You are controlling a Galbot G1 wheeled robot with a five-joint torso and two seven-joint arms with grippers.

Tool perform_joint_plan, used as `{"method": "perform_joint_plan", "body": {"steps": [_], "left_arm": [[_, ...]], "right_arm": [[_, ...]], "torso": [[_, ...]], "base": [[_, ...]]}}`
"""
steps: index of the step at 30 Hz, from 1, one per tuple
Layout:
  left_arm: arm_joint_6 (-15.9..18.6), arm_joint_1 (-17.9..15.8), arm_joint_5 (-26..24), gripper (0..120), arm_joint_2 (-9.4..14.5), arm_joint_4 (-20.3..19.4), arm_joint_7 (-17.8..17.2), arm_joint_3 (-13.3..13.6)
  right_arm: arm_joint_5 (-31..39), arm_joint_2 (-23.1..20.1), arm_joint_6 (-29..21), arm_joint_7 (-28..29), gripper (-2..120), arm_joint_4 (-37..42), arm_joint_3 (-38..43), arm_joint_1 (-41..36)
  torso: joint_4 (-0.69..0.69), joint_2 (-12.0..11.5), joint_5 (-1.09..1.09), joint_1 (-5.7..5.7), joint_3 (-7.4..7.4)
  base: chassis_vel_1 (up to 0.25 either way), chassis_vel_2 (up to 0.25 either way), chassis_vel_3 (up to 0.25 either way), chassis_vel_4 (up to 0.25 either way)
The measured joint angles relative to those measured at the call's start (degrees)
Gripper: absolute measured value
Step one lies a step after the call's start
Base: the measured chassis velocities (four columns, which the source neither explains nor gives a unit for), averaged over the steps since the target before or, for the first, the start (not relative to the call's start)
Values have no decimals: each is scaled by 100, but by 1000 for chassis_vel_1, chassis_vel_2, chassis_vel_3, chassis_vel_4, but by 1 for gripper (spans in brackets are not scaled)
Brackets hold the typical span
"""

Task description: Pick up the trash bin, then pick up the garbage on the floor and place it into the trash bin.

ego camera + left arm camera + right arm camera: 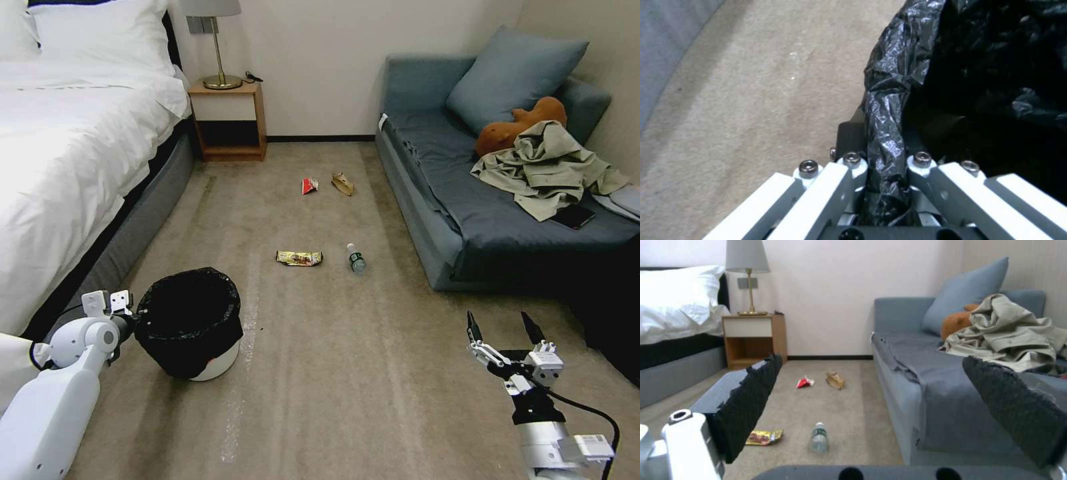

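Observation:
The trash bin (190, 323), white with a black bag liner (889, 83), stands at the lower left of the head view, leaning slightly. My left gripper (130, 320) (882, 133) is shut on its bagged rim on the bed side. The garbage lies on the carpet ahead: a gold wrapper (299, 257) (764, 437) and a clear bottle (356, 258) (819, 438) nearer, a red-white packet (309, 185) (805, 382) and a brown paper bag (343, 184) (835, 380) farther off. Low at the right, my right gripper (503, 327) (880, 383) hangs open and holds nothing.
A white bed (73, 153) runs along the left. A wooden nightstand (230, 120) with a lamp stands at the far wall. The blue sofa (453, 200) on the right holds a cushion, an orange plush toy (513, 130) and an olive garment (547, 167).

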Motion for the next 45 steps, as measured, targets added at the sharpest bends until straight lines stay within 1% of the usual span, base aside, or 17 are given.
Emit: {"method": "perform_joint_plan", "body": {"steps": [3,6,9,13,16,19,21,25,28,29,32,33,36,38,42,44,45], "left_arm": [[-53,82,-2,4,-47,-85,70,-64],[-153,280,-5,4,-136,-235,247,-224],[-184,326,5,4,-162,-259,285,-268],[-257,420,9,4,-285,-360,356,-400],[-303,568,-10,4,-435,-586,424,-496],[-325,630,-2,4,-486,-672,441,-532],[-365,791,31,4,-597,-881,480,-635],[-407,941,77,4,-677,-1067,516,-742],[-488,1257,199,4,-811,-1458,616,-972],[-488,1257,199,4,-811,-1458,616,-972],[-537,1457,293,4,-945,-1783,653,-1130],[-537,1457,293,4,-945,-1783,653,-1130],[-554,1514,349,4,-1070,-1955,658,-1190],[-575,1609,411,4,-1240,-2181,708,-1244],[-594,1665,474,4,-1361,-2385,772,-1245],[-594,1787,481,4,-1476,-2667,783,-1292],[-594,1787,481,4,-1476,-2667,783,-1292]], "right_arm": [[-13,-6,4,0,100,-15,-22,18],[-37,-10,4,10,100,-22,-71,49],[-44,-10,4,11,100,-24,-79,51],[-50,-31,4,16,100,-25,-70,50],[-13,-95,-12,47,100,5,-31,66],[-3,-105,-21,55,100,23,-29,69],[2,-113,-28,61,100,36,-29,66],[2,-124,-29,61,100,43,-47,59],[0,-168,-69,75,100,67,-115,83],[0,-168,-69,75,100,67,-115,83],[-12,-196,-116,114,100,95,-160,103],[-12,-196,-116,114,100,95,-160,103],[-20,-194,-120,119,100,119,-154,93],[-27,-189,-120,123,100,123,-136,70],[-35,-168,-107,122,100,131,-84,29],[-39,-163,-105,122,100,149,-82,33],[-39,-163,-105,122,100,149,-82,33]], "torso": [[-1,0,0,0,0],[-1,0,-2,0,0],[-1,0,-1,0,0],[-1,0,-2,0,0],[-3,-1,-3,0,1],[-2,-1,-2,0,1],[-2,0,-1,0,1],[-2,0,-1,-1,1],[-1,0,0,0,1],[-1,0,0,0,1],[0,0,1,-1,0],[0,0,1,-1,0],[-1,0,0,0,1],[-1,0,1,-1,0],[-1,-1,0,-1,0],[-3,-1,0,-1,0],[-3,-1,0,-1,0]], "base": [[0,0,0,0],[0,0,0,0],[0,0,0,0],[0,0,0,0],[0,0,0,0],[0,0,0,0],[0,0,0,0],[0,0,0,0],[0,0,0,0],[0,0,0,0],[0,0,0,0],[0,0,0,0],[0,0,0,0],[0,0,0,0],[0,0,0,0],[0,0,0,0],[0,0,0,0]]}}
